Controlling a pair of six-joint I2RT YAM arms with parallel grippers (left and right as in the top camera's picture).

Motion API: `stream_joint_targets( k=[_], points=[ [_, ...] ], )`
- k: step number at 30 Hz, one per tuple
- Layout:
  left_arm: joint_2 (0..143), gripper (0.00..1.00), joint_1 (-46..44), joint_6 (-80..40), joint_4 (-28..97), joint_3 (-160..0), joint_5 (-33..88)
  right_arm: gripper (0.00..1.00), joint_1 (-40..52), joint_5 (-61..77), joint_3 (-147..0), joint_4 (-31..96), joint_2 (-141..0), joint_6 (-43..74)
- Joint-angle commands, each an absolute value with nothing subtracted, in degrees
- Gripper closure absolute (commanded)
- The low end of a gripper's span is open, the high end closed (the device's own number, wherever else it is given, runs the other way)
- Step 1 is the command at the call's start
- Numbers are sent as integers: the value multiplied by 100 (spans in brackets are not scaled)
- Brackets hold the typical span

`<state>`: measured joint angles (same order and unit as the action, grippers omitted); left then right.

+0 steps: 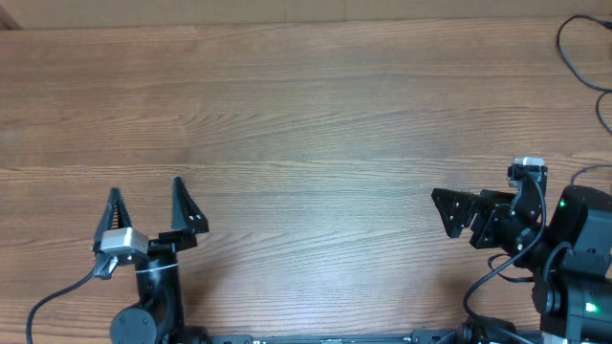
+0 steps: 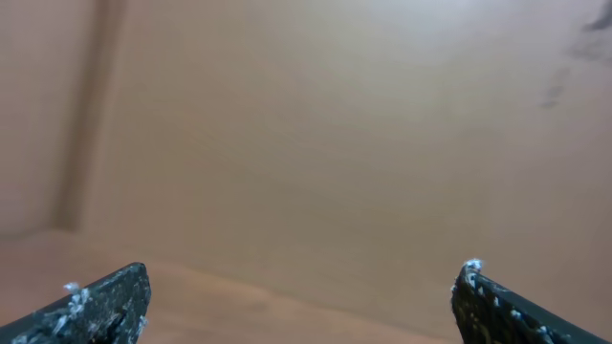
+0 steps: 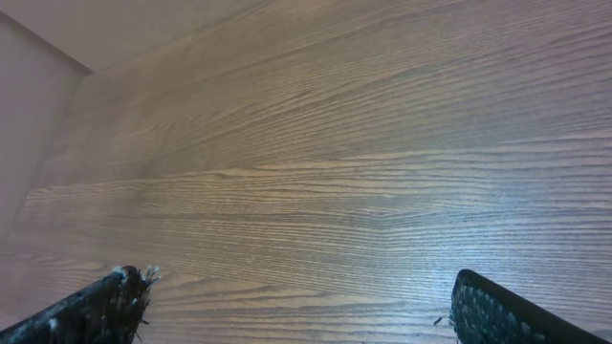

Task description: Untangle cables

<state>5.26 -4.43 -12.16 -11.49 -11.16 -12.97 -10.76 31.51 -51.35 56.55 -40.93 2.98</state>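
Overhead, I've got the left gripper point(image 1: 146, 186) well off to the left of the right gripper point(image 1: 442, 212), both low in frame over the wooden surface point(image 1: 306, 115). Left jaws are spread wide and pointing away from me. The right gripper is turned sideways, so from above its jaws overlap and I can't read the gap.

The right wrist view settles that: right gripper point(image 3: 296, 277) has its jaws wide apart with nothing between them, and bare wood grain point(image 3: 335, 143) ahead.

Left wrist view shows the left gripper point(image 2: 306, 268) with jaws wide as well, nothing held. Everything past them is a blurred tan. A dark smudge point(image 2: 579, 53) sits at upper right, and I can't tell what it is.

The cables point(image 1: 561, 48) appear only overhead, among them a thin black loop beyond the right gripper at the far corner. It is cut off by the frame edge, so I can't count strands.
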Motion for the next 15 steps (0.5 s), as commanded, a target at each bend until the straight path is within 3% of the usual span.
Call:
stream_joint_targets(
  k=[1,10,15],
  points=[
    [355,0,-290,-956,-1223,-797,-2029,0,-1046,3162,-5140,5631,-4064,298],
    [19,0,-292,-899,-1597,-25,-1789,0,-1046,3164,-5140,5631,-4064,298],
    [19,1,-292,-845,-1107,-25,-1732,0,-1046,3162,-5140,5631,-4064,298]
  ],
)
